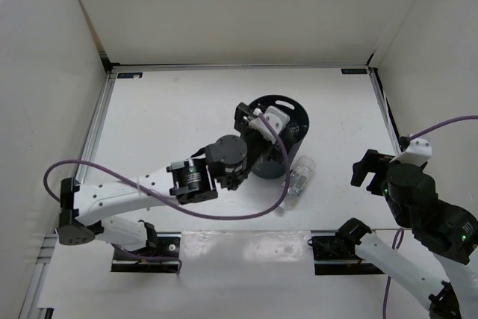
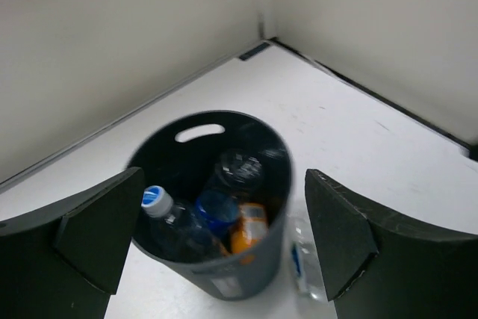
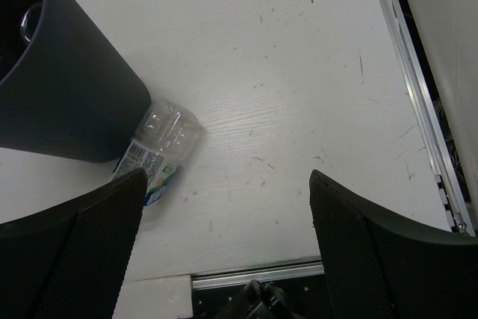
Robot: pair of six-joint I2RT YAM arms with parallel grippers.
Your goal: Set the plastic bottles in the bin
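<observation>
The dark grey bin (image 1: 293,153) stands mid-table; it also shows in the left wrist view (image 2: 246,274) and the right wrist view (image 3: 67,102). Inside it lie a clear bottle, a blue-capped bottle (image 2: 216,211) and the short orange bottle (image 2: 249,228). One clear bottle (image 1: 300,178) lies on its side on the table against the bin's right side, seen too in the wrist views (image 3: 158,147) (image 2: 305,263). My left gripper (image 1: 254,121) is open and empty above the bin's rim. My right gripper (image 1: 367,169) is open and empty, right of the lying bottle.
White walls enclose the table (image 1: 179,110) on the far, left and right sides. A metal rail (image 3: 418,102) runs along the right edge. A purple cable (image 1: 246,211) loops from the left arm in front of the bin.
</observation>
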